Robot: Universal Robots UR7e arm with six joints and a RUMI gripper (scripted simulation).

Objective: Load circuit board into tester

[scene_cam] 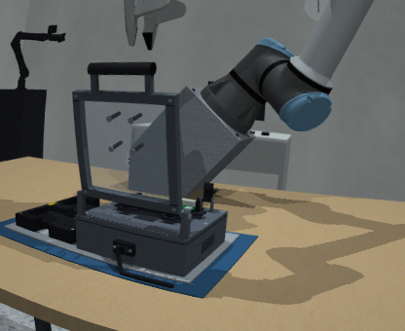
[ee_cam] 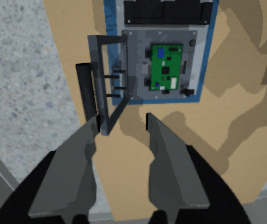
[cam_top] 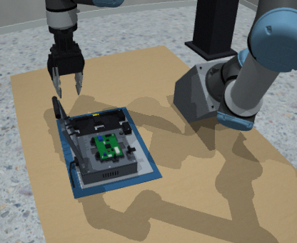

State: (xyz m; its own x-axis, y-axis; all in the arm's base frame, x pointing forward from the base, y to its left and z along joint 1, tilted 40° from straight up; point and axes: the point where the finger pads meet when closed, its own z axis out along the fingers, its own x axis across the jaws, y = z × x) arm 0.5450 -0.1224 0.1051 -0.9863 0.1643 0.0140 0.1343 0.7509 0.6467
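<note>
Standing open like a cover, the lid (cam_top: 72,145) (scene_cam: 174,152) (ee_cam: 98,75) leaves room above the tester (cam_top: 109,172) (scene_cam: 128,239) (ee_cam: 139,92), where the circuit board (cam_top: 108,146) (scene_cam: 189,208) (ee_cam: 166,67) lies component side up; the pincer (cam_top: 70,94) (scene_cam: 139,47) (ee_cam: 123,115), its fingers apart and bare, hangs above the tester, presumably to swing the lid shut.

Tester (cam_top: 91,178) (scene_cam: 162,258) (ee_cam: 137,40): grey box, level. Circuit board (cam_top: 106,151) (scene_cam: 189,208) (ee_cam: 165,62): green, component side up, appears flat on the tester's top; pin seating cannot be made out. White connector (cam_top: 117,150) (ee_cam: 173,83) at the board's edge, near the tester's black post (cam_top: 131,149) (ee_cam: 187,92). Lid (cam_top: 72,145) (scene_cam: 173,152) (ee_cam: 98,75): framed clear panel, raised along one tester side. Tray (cam_top: 82,127) (scene_cam: 30,220) (ee_cam: 166,21): black, beside the tester.
</note>
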